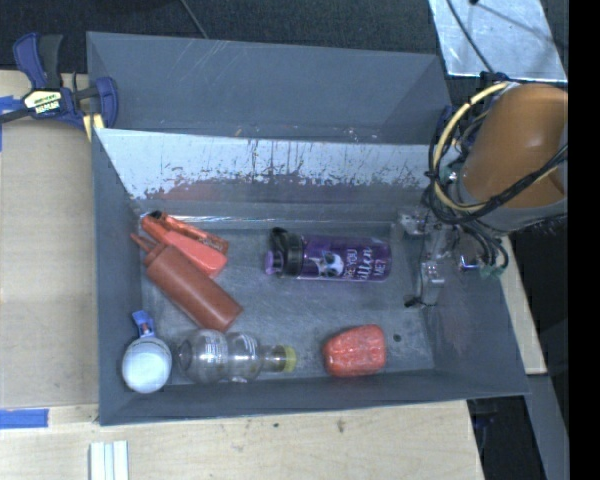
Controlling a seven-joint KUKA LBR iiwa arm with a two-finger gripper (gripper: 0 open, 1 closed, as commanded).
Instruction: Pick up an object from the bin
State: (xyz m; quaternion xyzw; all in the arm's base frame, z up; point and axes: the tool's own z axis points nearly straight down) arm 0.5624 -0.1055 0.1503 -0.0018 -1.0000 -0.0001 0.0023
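My gripper hangs at the right side of the bin, close to the right wall, with its fingers pointing down above the floor; nothing shows between them. Just left of it lies a purple bottle with a black cap, on its side. Below and left of the gripper sits a red rough lump near the front wall.
A clear plastic bottle lies along the front wall, with a white round-headed thing with a blue tip in the front left corner. An orange-red tool and a brown squeeze bottle rest at the left. The orange wrist cover and cables overhang the right rim.
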